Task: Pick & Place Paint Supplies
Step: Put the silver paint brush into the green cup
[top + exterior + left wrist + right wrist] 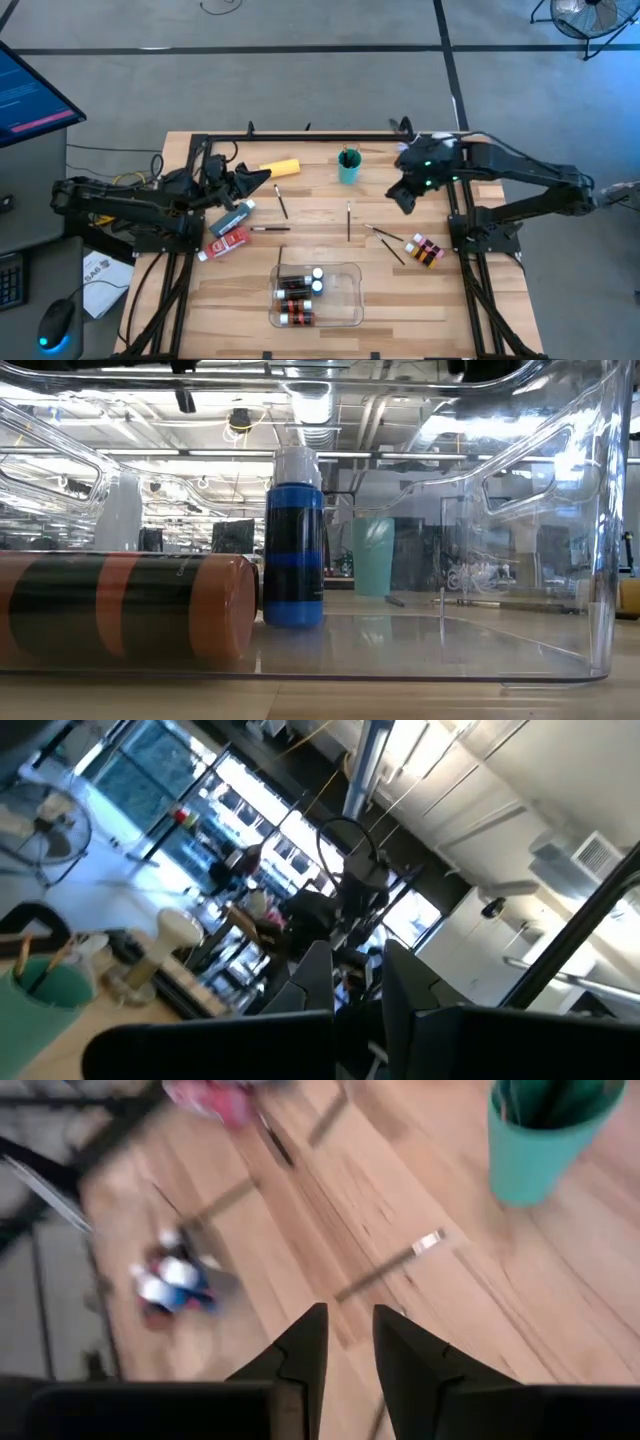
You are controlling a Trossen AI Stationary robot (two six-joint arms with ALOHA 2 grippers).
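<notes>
I have the right gripper [405, 197] hovering over bare wood at about two o'clock from the clear rectangular plastic tray [352, 272], its jaws parted only a little and holding nothing that I can see, which I read as travelling between picks. Under it, in the wrist view, a thin dark-handled paint brush [388, 1264] lies flat and loose on the wooden table [500, 300], probably the nearest candidate. The teal cup [349, 168] at twelve o'clock from the tray stands upright with brushes in it. Several small paint bottles with white caps [298, 291] already lie in the tray; two more bottles [424, 249] wait at three o'clock. The left gripper [262, 179] is closed and empty, parked at ten o'clock beside the yellow bottle [281, 167], with the red paint tube [229, 241] and grey paint tube [233, 217] nearby.
</notes>
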